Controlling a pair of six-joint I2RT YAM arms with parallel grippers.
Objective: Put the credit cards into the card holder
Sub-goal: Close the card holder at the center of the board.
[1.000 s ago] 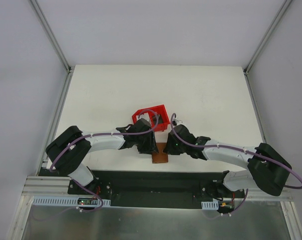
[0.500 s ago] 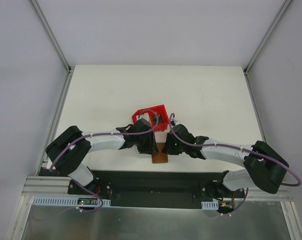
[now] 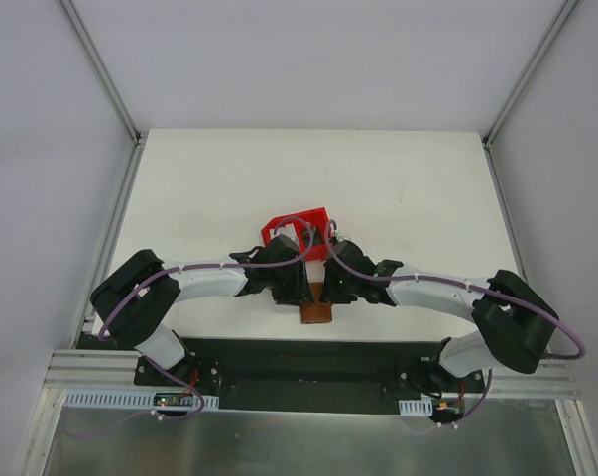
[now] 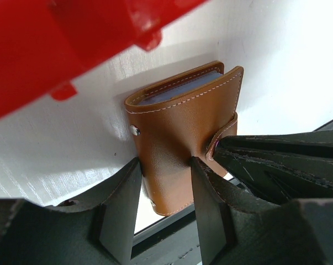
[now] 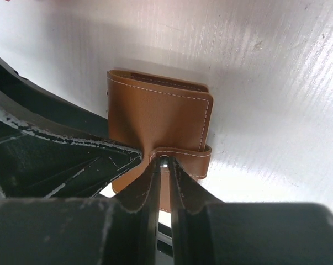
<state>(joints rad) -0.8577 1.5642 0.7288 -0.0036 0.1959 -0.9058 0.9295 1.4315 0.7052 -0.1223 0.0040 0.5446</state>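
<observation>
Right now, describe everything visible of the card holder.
The card holder is brown, leather-like, pale-stitched, folded, with blue-grey showing at its open edge, a metal stud and a strap. It sits at the table's near edge by the red bin; the left hand grips its sides, the right hand pinches its strap.

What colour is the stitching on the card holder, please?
Pale, off-white on the brown card holder; clearest from the left wrist.

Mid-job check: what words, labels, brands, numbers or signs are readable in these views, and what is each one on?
No readable text in any view.
On the brown leather card holder: plain stitched faces, no brand or stamp in either wrist view.
On the red plastic bin: no marking visible.
On the small boards at the arm bases, top view: too small to tell any print.
</observation>
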